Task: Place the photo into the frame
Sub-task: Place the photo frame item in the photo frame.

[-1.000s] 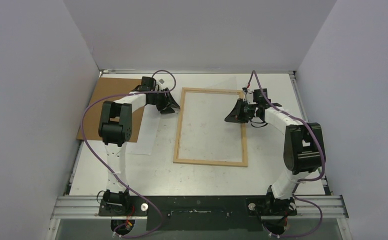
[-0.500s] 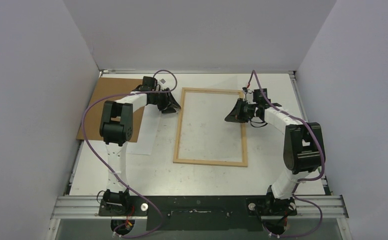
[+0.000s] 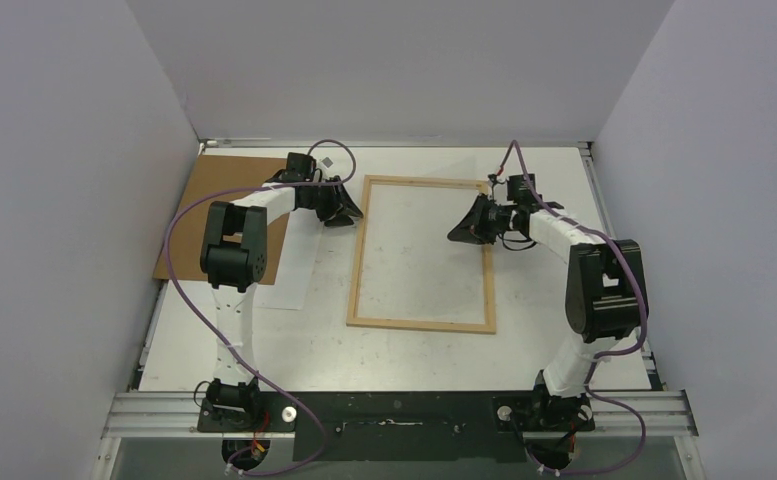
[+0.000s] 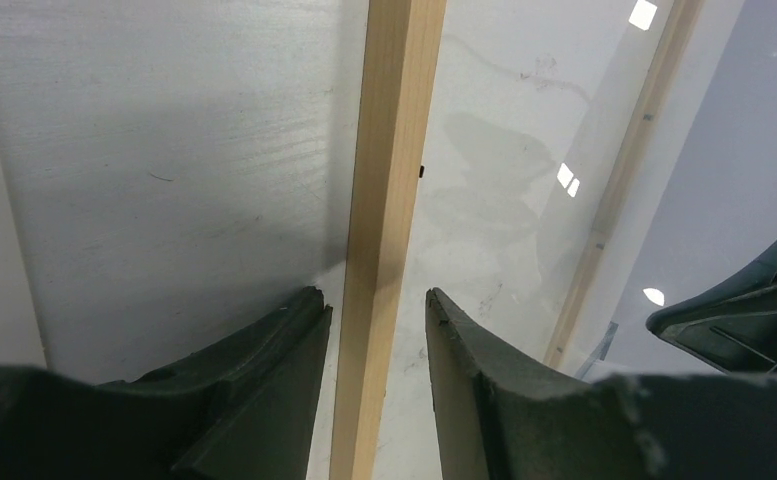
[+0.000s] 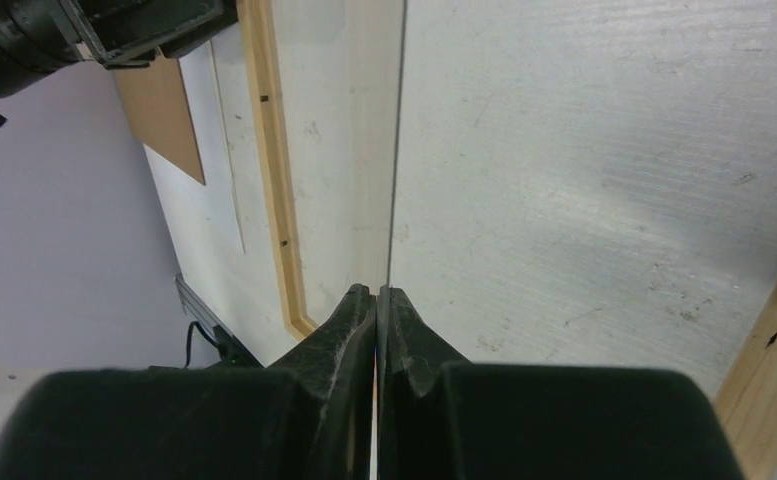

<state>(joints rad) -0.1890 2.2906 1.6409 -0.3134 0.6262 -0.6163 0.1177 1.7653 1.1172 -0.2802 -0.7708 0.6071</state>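
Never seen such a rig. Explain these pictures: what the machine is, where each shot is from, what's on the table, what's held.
Two robot arms stand at the near edge of a white table. One picture looks down from above. The other two come from a camera on each wrist. On the table lie a wooden frame, a brown board and a white sheet. The left gripper is open, straddling the frame's left strip. The right gripper is pinched shut on what looks like a thin clear pane.
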